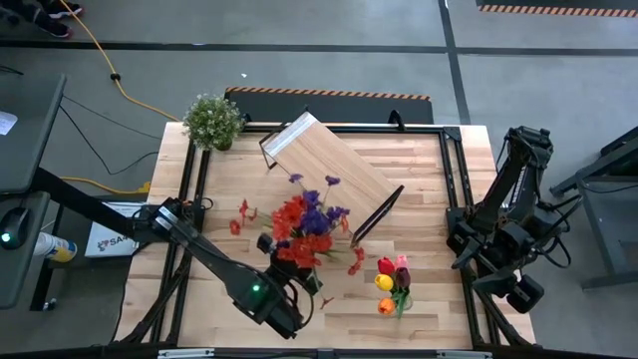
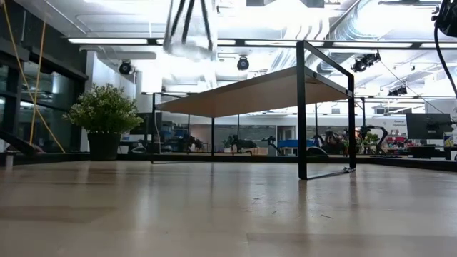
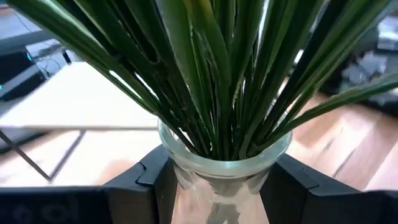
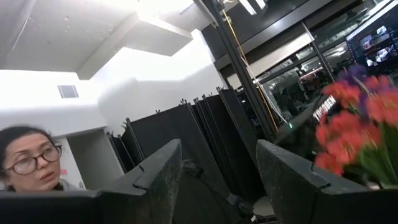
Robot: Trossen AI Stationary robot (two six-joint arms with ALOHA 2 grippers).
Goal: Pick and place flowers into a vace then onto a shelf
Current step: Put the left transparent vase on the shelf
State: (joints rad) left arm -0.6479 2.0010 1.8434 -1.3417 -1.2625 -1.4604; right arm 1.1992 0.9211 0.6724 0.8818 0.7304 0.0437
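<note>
At lower centre, the left gripper (image 3: 217,180) clamped the clear glass vase (image 3: 224,168) of red and purple flowers (image 1: 304,219), raised toward the light-wood shelf (image 1: 329,170). The right gripper (image 4: 217,180), mid-right, stood empty, fingers parted.

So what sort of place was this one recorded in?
Likely a robotics lab or workshop in an open industrial hall: a plank table on bare concrete floor with hazard-striped tape, exposed ceiling ducts, and more robot arms on benches beyond.
</note>
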